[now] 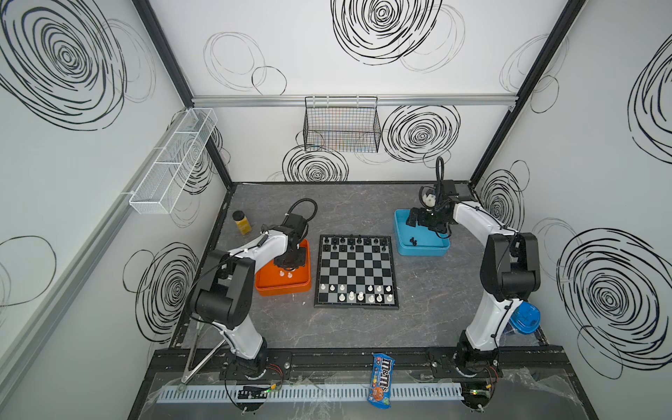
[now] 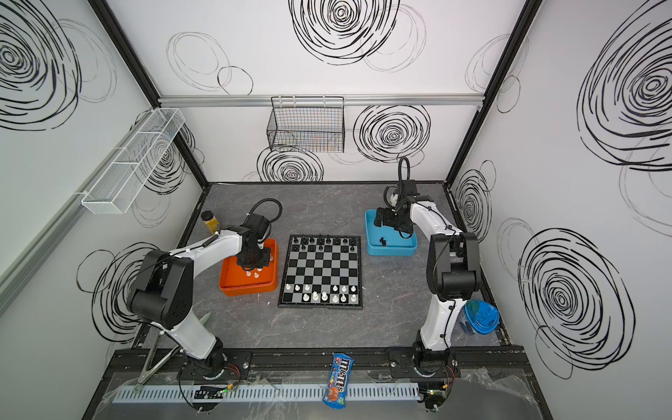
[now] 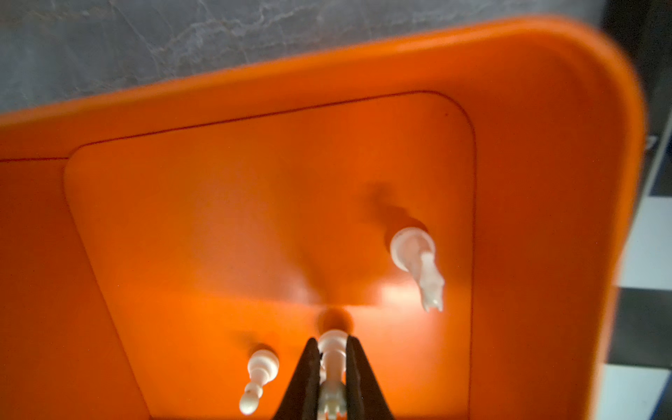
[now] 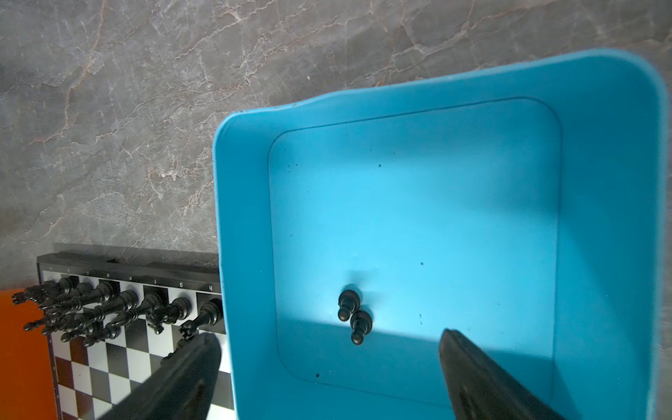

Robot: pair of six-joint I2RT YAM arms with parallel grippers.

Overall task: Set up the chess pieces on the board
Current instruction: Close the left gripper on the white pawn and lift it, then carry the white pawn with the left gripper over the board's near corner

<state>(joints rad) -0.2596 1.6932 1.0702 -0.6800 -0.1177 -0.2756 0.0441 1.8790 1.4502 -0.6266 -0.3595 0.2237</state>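
Observation:
The board point(image 1: 355, 271) lies mid-table, with black chess pieces point(image 1: 351, 240) on its far rows and white ones point(image 1: 360, 295) on its near rows. My left gripper point(image 3: 331, 351) is down inside the orange tray point(image 1: 283, 289), shut on a white piece point(image 3: 331, 360) that stands upright on the tray floor. A white pawn point(image 3: 259, 374) and a white knight point(image 3: 418, 262) stand close by in the same tray. My right gripper point(image 4: 331, 336) hangs open above the blue tray point(image 4: 600, 254). Two black pawns point(image 4: 354, 316) stand on that tray's floor, between the spread fingers and untouched.
A yellow jar point(image 1: 242, 222) stands behind the orange tray. A candy bag point(image 1: 382, 380) lies on the front rail, and a blue-lidded container point(image 1: 525, 318) sits by the right arm's base. Wire baskets point(image 1: 342, 125) hang on the walls.

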